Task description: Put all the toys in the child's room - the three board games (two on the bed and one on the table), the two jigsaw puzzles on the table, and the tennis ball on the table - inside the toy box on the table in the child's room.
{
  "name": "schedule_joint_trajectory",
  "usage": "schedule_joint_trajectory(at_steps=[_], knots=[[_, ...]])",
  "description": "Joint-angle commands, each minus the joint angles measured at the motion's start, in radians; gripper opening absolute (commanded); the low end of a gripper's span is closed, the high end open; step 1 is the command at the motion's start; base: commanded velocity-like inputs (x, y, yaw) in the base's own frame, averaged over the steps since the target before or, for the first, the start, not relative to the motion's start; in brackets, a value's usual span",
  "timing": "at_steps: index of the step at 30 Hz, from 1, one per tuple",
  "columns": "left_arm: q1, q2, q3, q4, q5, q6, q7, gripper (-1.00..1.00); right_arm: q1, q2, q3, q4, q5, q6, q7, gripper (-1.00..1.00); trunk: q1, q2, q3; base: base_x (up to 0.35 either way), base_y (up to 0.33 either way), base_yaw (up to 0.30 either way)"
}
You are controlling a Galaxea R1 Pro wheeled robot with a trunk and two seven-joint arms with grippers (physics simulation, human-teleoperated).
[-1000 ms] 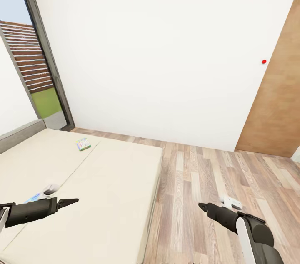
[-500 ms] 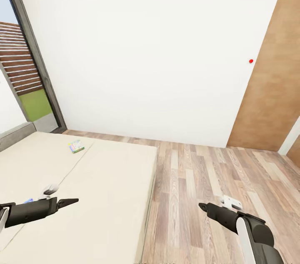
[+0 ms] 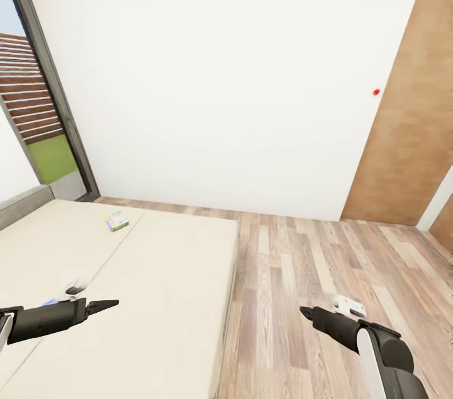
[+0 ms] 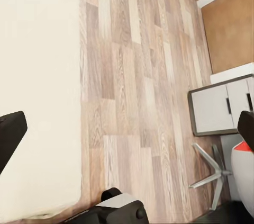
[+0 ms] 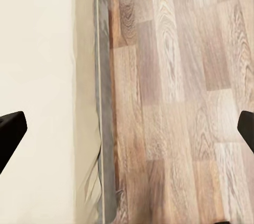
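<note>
Change since a moment ago: my whole head view has swung slightly, so the red dot [image 3: 376, 92] on the white wall [image 3: 239, 72] and the wooden door panel [image 3: 409, 134] sit further left in the picture; both arms hold the same pose.
Board game: the pale green colourful box [image 3: 116, 221] lies flat on the far part of the bed [image 3: 170, 286], near the seam between the two cream pads.
Second item: something blue and white [image 3: 63, 295] peeks out just behind my left arm; I cannot tell what it is.
Left gripper [image 3: 104, 306]: over the bed, empty, fingers spread wide apart in its wrist view.
Right gripper [image 3: 307, 313]: over the wood-plank floor [image 3: 302, 273], empty, fingers likewise apart.
Room: dark window frame [image 3: 50, 84] at left with slatted fence and grass outside.
Left wrist view: white drawer unit [image 4: 219, 106] and a chair's star base [image 4: 211, 168] on the floor.
</note>
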State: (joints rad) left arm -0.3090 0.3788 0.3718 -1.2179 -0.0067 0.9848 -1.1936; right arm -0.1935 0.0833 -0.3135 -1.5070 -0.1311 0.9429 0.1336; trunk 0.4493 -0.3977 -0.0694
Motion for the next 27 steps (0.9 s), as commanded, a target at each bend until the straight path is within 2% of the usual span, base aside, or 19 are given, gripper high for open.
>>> schedule_joint_trajectory(at_steps=[1, 11, 27], knots=[[-0.001, 0.0, 0.001, 0.0, -0.001, 0.009, -0.004, 1.0, -0.001, 0.001, -0.003, -0.001, -0.004, 0.005, 0.001, 1.0, 0.001, -0.002, -0.002, -0.003, 0.142, -0.163], [-0.001, 0.0, 0.001, 0.0, -0.001, 0.009, -0.004, 1.0, -0.001, 0.002, -0.003, 0.0, -0.004, 0.005, 0.001, 1.0, 0.001, -0.002, -0.002, -0.001, 0.191, -0.228], [-0.001, 0.0, 0.001, 0.0, -0.001, 0.009, -0.004, 1.0, -0.001, 0.001, -0.003, 0.0, -0.005, 0.005, 0.003, 1.0, 0.001, -0.002, -0.002, 0.0, 0.069, -0.277]])
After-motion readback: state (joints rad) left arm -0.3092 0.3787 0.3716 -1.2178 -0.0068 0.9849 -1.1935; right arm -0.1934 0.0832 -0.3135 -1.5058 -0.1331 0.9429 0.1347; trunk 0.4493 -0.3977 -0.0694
